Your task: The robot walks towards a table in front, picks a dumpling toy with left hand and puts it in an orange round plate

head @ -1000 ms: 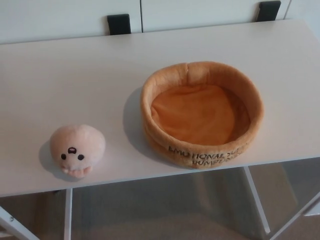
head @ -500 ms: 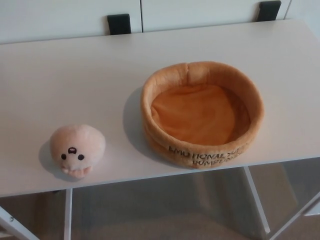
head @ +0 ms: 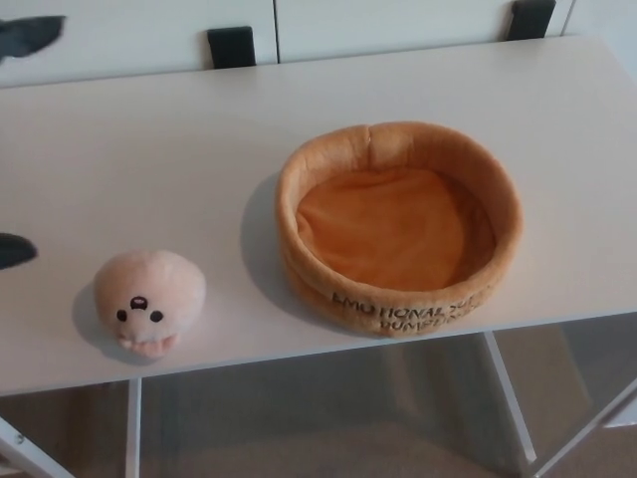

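Table: a white table [head: 149, 159] is seen from above, its near edge running across the lower part of the view; it is taken as the landmark for everything below.
Dumpling toy: a pale pink plush dumpling toy [head: 149, 301] with a small dark face is set on the table near its front left corner, just inside the near edge, upside down and untouched.
Plate: an orange round plate [head: 399, 226] of soft fabric with a raised rim is placed on the table toward its front right, well apart from the toy; dark lettering is stitched on its front wall, and nothing is held in it.
Left hand: two dark blurred shapes are seen at the left border, one [head: 30, 33] above the table's far left edge and one [head: 14, 249] over the table's left side, just beside the toy but apart from it; they are too cut off for it to be told how far the fingers are spread, and nothing is seen in their hold.
Right hand: no part is shown.
Backdrop: white cabinet fronts [head: 139, 30] with two black handles [head: 231, 46] are seen beyond the table's far edge.
Floor: a grey floor [head: 318, 418] is visible below the table's near edge, between white table legs [head: 133, 430].
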Tool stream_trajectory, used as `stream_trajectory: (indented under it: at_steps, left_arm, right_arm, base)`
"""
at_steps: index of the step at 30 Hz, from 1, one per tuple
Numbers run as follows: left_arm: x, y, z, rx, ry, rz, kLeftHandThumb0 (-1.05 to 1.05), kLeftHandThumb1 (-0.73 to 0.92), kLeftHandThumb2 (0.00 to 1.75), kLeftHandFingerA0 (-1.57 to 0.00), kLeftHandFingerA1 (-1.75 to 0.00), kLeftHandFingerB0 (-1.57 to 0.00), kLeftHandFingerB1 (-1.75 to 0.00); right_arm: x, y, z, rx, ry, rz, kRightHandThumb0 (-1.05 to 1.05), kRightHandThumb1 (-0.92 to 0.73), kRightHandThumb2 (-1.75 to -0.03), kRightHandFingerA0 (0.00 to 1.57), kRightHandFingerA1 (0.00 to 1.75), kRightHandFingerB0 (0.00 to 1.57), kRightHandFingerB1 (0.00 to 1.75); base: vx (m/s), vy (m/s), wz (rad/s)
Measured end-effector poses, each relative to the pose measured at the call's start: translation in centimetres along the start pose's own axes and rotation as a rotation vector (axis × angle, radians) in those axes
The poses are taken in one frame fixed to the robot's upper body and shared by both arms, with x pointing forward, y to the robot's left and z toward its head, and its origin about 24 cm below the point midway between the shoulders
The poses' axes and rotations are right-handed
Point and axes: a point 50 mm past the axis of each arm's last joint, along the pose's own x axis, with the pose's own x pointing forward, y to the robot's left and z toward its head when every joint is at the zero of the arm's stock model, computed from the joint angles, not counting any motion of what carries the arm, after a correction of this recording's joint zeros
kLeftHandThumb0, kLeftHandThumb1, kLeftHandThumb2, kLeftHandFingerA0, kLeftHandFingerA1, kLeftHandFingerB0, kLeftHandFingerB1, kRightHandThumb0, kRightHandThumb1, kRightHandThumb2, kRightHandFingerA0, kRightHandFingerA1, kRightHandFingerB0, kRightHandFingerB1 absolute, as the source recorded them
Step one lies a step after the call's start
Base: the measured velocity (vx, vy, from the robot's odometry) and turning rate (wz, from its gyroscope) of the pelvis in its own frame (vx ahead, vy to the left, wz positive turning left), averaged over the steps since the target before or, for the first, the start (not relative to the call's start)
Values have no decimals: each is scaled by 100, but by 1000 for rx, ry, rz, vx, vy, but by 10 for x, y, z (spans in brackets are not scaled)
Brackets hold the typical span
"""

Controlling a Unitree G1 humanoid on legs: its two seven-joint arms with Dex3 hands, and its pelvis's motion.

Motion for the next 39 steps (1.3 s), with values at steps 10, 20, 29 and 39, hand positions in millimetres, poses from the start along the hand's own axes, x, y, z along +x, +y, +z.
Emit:
stream_trajectory:
  at_steps: [10,20,29,39]
  left_arm:
    - [31,-39,-12,-18,105,-218,-47,32,70,0,-22,0,-19]
    - [35,-86,-31,-8,248,-433,-54,38,72,0,-7,0,-10]
    - [39,-104,-35,4,296,-486,-61,41,75,0,-6,0,-5]
    - [48,-116,-26,2,296,-478,-55,38,73,0,-8,0,-7]
  right_arm:
    - [0,-1,2,-2,-8,-3,-32,-65,-59,65,42,46,35]
    - [1,-5,8,-4,-26,-8,-32,-64,-59,66,42,47,35]
    - [2,-5,9,-4,-31,-7,-31,-64,-59,66,42,47,36]
    - [2,-5,10,-3,-33,-8,-32,-63,-59,69,45,46,36]
  base:
    - [0,0,0]
    - [0,0,0]
    - [0,0,0]
    - [0,0,0]
